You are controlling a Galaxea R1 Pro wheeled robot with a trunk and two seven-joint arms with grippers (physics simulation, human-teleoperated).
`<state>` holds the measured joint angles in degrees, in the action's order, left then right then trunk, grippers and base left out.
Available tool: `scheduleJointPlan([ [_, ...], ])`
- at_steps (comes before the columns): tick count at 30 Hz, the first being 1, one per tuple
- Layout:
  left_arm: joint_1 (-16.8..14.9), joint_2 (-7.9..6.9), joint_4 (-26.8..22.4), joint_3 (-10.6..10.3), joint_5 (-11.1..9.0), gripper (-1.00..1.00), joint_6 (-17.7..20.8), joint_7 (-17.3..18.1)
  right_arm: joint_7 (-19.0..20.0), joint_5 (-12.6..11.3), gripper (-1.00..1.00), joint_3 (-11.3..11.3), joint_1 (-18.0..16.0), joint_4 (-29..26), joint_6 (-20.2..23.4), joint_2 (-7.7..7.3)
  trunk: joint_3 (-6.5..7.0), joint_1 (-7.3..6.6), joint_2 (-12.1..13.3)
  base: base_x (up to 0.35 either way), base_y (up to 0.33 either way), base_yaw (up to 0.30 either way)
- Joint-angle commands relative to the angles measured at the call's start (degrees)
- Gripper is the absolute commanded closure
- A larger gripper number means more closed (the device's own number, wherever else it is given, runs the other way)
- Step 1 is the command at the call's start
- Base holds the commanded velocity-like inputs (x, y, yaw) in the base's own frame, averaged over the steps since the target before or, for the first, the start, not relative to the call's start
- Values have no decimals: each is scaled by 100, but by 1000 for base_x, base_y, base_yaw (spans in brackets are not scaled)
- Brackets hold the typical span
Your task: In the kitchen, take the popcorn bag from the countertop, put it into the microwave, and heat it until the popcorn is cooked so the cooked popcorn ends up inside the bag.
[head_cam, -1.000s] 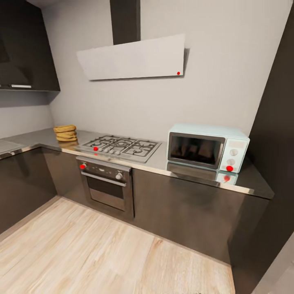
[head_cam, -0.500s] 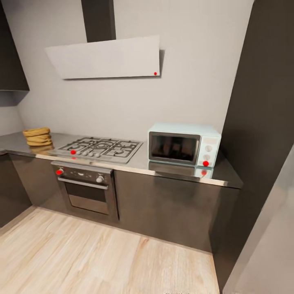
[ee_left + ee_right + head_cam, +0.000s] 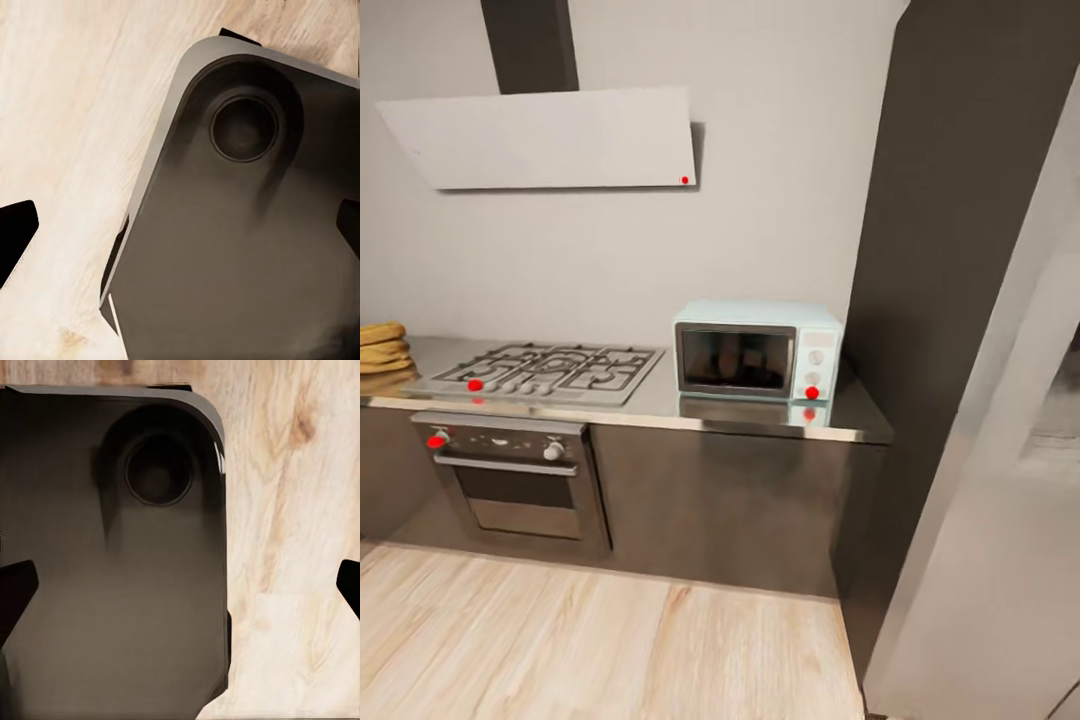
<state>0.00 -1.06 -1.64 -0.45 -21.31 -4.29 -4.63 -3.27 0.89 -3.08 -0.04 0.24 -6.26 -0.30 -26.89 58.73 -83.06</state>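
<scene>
Left fingers [image 3: 16, 240] apart, empty, over robot base [image 3: 247, 247] and wood floor [image 3: 67, 112]. Right fingers [image 3: 15, 589] apart, empty too. Popcorn bag [image 3: 380, 347] at 9 o'clock on desk [image 3: 660, 405], hob [image 3: 545, 368] between it and microwave [image 3: 757, 350], door shut.

At nine o'clock in your head view, the squat mustard-tan creased paper popcorn bag [image 3: 380, 347] is cut by the frame edge. In your wrist views, each gripper's dark fingertips [image 3: 16, 234] [image 3: 15, 589] barely enter frame, tips cropped.
</scene>
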Motion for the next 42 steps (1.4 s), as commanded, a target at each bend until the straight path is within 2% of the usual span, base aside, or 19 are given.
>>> scheduleJointPlan([
  [1, 0, 0, -3, -8, -23, -100, -11, -11, -7, 12, -100, -32, 0, 3, -24, 0, -4, 0, -2, 0, 0, -294],
  [7, 0, 0, -3, -9, -19, -100, -13, -9, -7, 16, -100, -27, 2, 3, -20, 0, -4, 0, -2, 0, 0, -243],
  [20, 0, 12, 6, -16, -5, -100, 18, 59, -7, 17, -100, -17, 3, 3, -15, -14, -4, 0, -2, 15, 0, -6],
  [42, 0, 9, 6, -88, 4, -100, 25, 68, -6, 25, -100, -26, 2, 3, -24, -13, -4, 0, -2, 301, 127, 0],
])
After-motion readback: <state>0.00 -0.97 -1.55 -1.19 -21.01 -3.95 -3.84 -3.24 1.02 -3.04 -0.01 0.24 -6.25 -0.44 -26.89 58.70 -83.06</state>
